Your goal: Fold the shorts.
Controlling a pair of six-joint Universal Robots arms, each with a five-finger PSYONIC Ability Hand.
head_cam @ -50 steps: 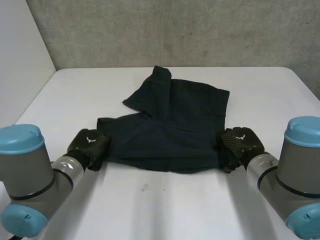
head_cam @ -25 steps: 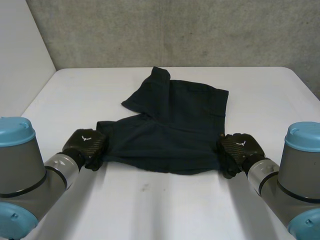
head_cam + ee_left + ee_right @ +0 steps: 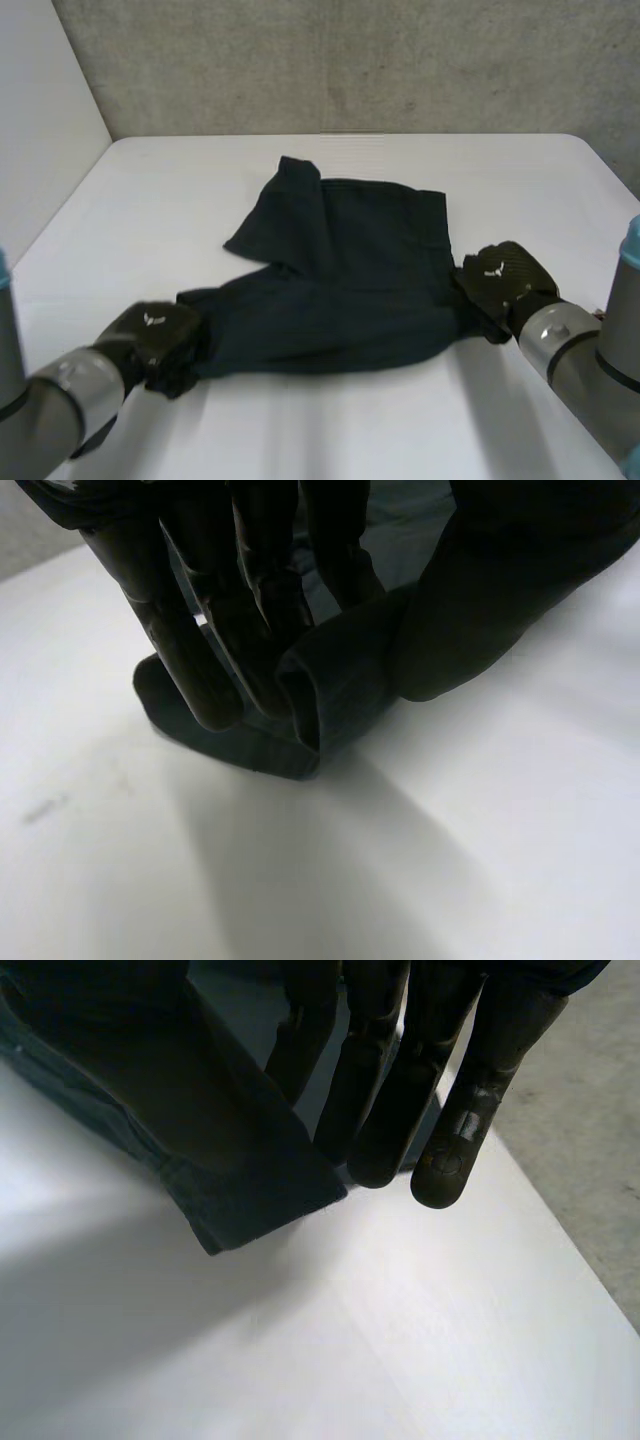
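Note:
Dark navy shorts (image 3: 340, 270) lie across the middle of the white table (image 3: 330, 430), with one leg folded up at the far left. My left hand (image 3: 155, 335) is at the near left corner of the shorts. In the left wrist view its fingers (image 3: 190, 650) and thumb pinch a rolled bunch of the cloth (image 3: 330, 695) just above the table. My right hand (image 3: 505, 280) is at the right edge of the shorts. In the right wrist view its thumb presses a hemmed corner (image 3: 235, 1210) against the fingers (image 3: 450, 1140), and the corner hangs a little above the table.
A grey concrete wall (image 3: 350, 60) runs behind the table's far edge. A pale wall (image 3: 40, 130) stands at the left. The grey wall also shows beyond the table's right edge, well away from my right hand. Bare table spreads in front of the shorts.
My right hand has closed on the right edge of the shorts. Both hands have lifted the near edge. The left hand has pulled its corner nearer and to the left, shifting the shorts.

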